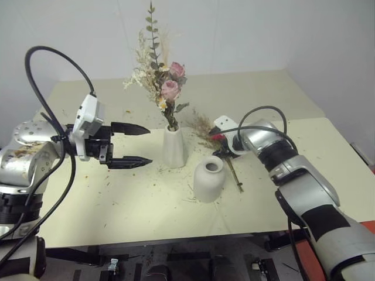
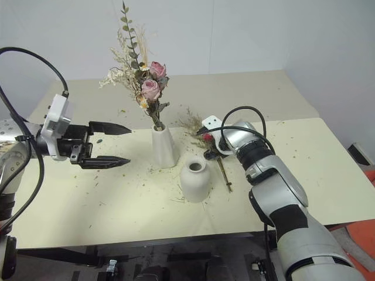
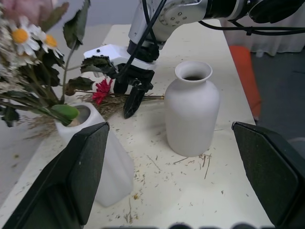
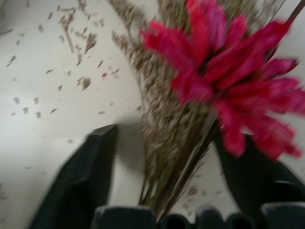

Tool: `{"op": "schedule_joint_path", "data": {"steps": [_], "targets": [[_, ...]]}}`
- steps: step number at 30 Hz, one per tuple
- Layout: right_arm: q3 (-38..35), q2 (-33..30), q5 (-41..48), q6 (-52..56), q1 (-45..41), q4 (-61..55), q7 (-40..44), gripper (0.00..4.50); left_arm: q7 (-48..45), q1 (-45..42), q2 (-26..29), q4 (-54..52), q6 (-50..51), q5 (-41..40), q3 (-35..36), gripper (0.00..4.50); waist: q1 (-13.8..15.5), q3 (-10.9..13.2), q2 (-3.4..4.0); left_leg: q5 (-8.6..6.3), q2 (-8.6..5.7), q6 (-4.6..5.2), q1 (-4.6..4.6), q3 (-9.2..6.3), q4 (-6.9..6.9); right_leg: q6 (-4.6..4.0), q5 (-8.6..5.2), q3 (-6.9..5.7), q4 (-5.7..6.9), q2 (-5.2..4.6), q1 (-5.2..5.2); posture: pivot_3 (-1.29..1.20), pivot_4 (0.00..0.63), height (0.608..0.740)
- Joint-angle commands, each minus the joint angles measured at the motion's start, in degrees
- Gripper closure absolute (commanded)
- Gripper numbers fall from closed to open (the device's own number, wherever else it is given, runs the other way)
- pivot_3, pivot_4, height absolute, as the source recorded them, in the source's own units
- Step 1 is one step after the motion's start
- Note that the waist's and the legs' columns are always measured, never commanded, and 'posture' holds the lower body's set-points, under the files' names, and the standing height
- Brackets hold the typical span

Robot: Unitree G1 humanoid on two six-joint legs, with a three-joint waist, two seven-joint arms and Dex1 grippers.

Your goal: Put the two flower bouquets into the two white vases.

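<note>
Surface: pale table [image 1: 117, 211], strewn with dried crumbs, set against a white wall [image 1: 263, 35].
Obstruction: squat vase [image 1: 209, 178] is placed just left of the lying bunch [image 1: 206, 130], hiding part of its stems in the left wrist view.
Hard to see: grass heads of the bunch are blurred in the right wrist view.
Tall vase [image 1: 174, 147]: filled with the rose bouquet [image 1: 161, 76], upright.
Squat vase: mouth shows dark, nothing seen inside.
Left gripper [image 1: 130, 145]: fingers spread, nothing held, beside the tall vase.
Right gripper [image 4: 164, 162]: fingers parted on either side of the bunch's stems, not clamped.
</note>
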Motion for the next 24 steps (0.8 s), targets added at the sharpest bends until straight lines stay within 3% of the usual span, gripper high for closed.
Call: {"op": "schedule_joint_path", "data": {"steps": [1, 7, 15, 19, 22, 24], "targets": [[-2.37, -0.48, -2.46, -1.90, -1.33, 0.81, 0.89, 2.37, 0.51, 0.39, 1.10, -1.78, -0.50, -1.26, 2.40, 0.00, 0.05, 0.00, 0.00, 0.00, 0.00, 0.00, 0.02, 0.00, 0.00, 0.00, 0.00, 0.00, 0.03, 0.00, 0.01, 0.00, 0.150, 0.740], [-10.23, -1.96, -2.56, -1.03, -2.27, 2.12, -2.94, 4.42, 0.41, -0.27, 0.90, -1.02, -0.83, -1.02, 2.02, 0.00, 0.18, 0.00, 0.00, 0.00, -0.01, 0.00, 0.02, 0.00, 0.00, 0.00, 0.00, 0.00, 0.05, 0.00, 0.00, 0.00, 0.150, 0.740], [-28.21, -6.39, 2.32, 2.78, -0.70, -8.89, -11.32, 4.47, -0.29, -2.23, -0.38, 0.99, -1.21, -0.45, 0.11, 0.00, 0.43, 0.00, 0.00, 0.00, -0.01, 0.00, -0.01, 0.01, -0.02, 0.00, 0.00, 0.00, 0.00, -0.01, 0.01, 0.00, 0.150, 0.740], [-38.16, -7.05, 6.03, 3.87, 4.43, -24.73, -15.71, 4.47, -0.92, -3.16, -0.79, 2.26, -1.12, -0.24, -0.64, 0.00, 0.43, 0.00, 0.00, -0.01, 0.01, 0.01, -0.01, 0.02, -0.04, 0.00, 0.00, 0.00, -0.01, 0.00, 0.02, 0.00, 0.150, 0.740], [-47.47, -3.75, 11.46, 4.88, 8.71, -39.55, -19.44, 4.47, -2.15, -4.11, -0.99, 3.35, 0.42, -1.18, -1.33, 0.00, 0.45, 0.00, 0.00, -0.01, 0.01, 0.01, -0.03, 0.02, -0.03, 0.00, 0.00, 0.00, 0.00, 0.00, 0.01, 0.00, 0.150, 0.740], [-49.61, -2.26, 14.06, 4.65, 11.16, -45.89, -19.76, 4.47, -3.28, -4.60, -0.73, 3.95, 1.06, -1.49, -1.81, 0.00, 0.42, 0.00, 0.00, -0.01, 0.01, 0.01, -0.04, 0.03, -0.01, 0.00, 0.00, 0.01, 0.04, 0.00, 0.01, 0.00, 0.150, 0.740]]}}
